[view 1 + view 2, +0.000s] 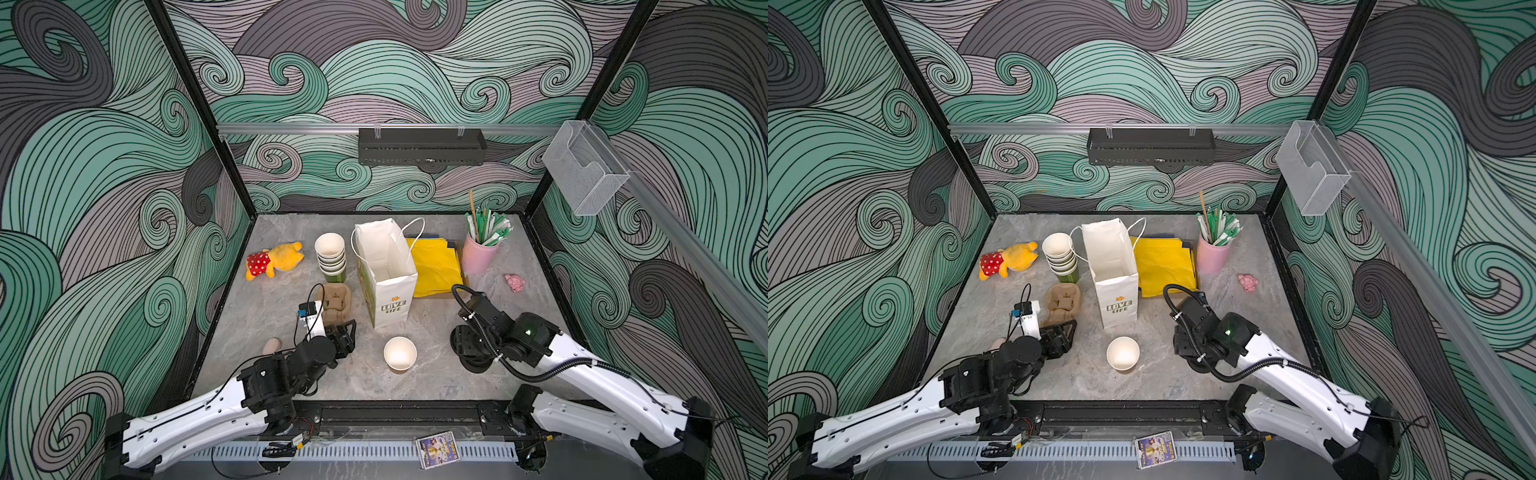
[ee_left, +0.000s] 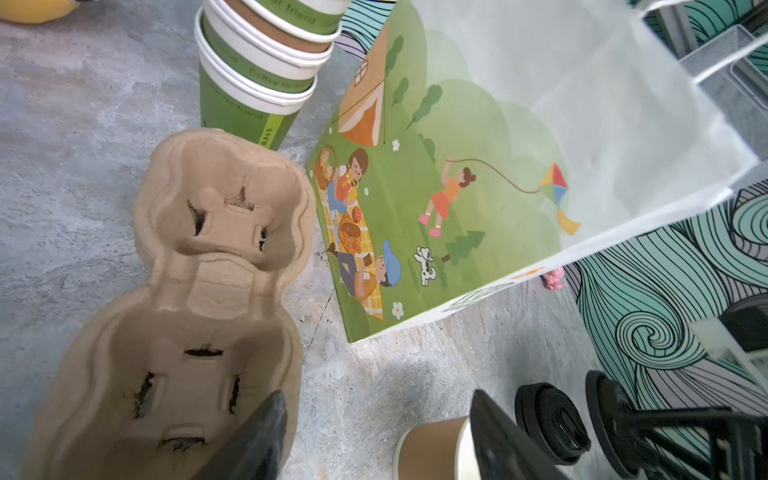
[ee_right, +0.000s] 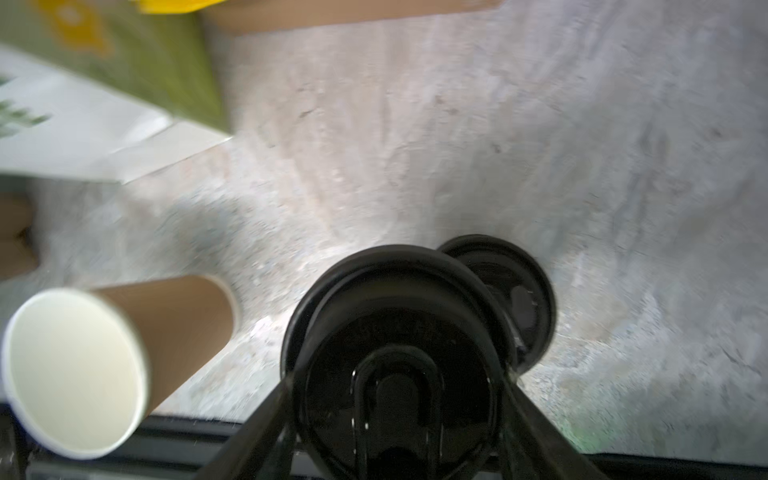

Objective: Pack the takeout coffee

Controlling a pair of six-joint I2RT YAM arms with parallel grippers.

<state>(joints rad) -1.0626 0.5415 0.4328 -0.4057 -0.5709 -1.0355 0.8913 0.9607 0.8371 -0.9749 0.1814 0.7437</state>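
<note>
Right claw (image 3: 395,390) pinched a black lid (image 3: 390,307)

Its two fingers (image 3: 257,428) pressed the lid's sides, right by a second lid (image 3: 523,299) lying on the surface (image 3: 457,145). Left claw (image 2: 378,399) stood wide open and held nothing, beside the cup tray (image 2: 216,232). The brown cup (image 1: 400,353) stood with its top open between both claws, in front of the paper bag (image 1: 386,266).

Right wrist view is blurred, but you can tell that the right gripper (image 3: 399,388) grips the edge-cut lid (image 3: 390,307).
</note>
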